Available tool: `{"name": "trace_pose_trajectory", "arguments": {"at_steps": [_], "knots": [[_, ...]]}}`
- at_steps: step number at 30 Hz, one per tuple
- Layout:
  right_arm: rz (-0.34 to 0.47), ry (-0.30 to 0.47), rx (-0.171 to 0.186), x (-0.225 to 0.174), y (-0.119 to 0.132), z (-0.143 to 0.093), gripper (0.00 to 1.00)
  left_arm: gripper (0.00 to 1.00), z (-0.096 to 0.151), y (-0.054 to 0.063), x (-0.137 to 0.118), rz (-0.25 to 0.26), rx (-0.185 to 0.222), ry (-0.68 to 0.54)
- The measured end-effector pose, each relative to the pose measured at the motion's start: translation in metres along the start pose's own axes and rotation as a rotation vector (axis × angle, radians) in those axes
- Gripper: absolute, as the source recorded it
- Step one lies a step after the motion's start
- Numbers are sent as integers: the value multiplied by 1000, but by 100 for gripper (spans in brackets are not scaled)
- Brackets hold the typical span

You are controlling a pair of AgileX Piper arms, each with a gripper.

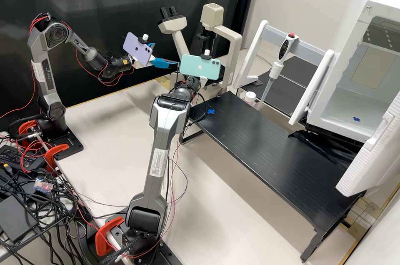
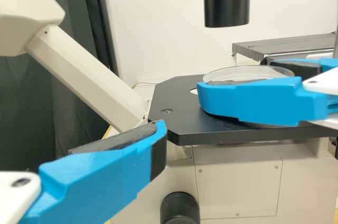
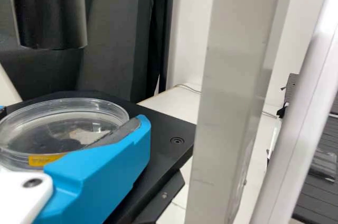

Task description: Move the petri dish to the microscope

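Petri dish (image 3: 53, 129) between right gripper's (image 1: 203, 82) fingers.

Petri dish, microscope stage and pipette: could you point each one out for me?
Petri dish (image 3: 63, 126), right wrist view, on its clear round top.
Microscope stage (image 2: 184, 112), left wrist view, on its bare black top.
Pipette (image 1: 275, 70), high view, on the white collar below its handle.
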Motion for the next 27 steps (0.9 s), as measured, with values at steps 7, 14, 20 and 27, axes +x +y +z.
{"name": "trace_pose_trajectory", "arguments": {"at_steps": [7, 14, 20, 27], "knots": [[6, -2, -35, 6, 2, -4, 0, 100, 0, 0, 0, 0, 0, 0], [-5, -4, -49, 7, 0, -7, 0, 100, 0, 0, 0, 0, 0, 0], [-8, -5, -60, 11, -2, -6, 0, 100, 0, 0, 0, 0, 0, 0], [-19, 9, -39, 14, -6, -5, 0, 100, 0, 0, 0, 0, 0, 0]]}}
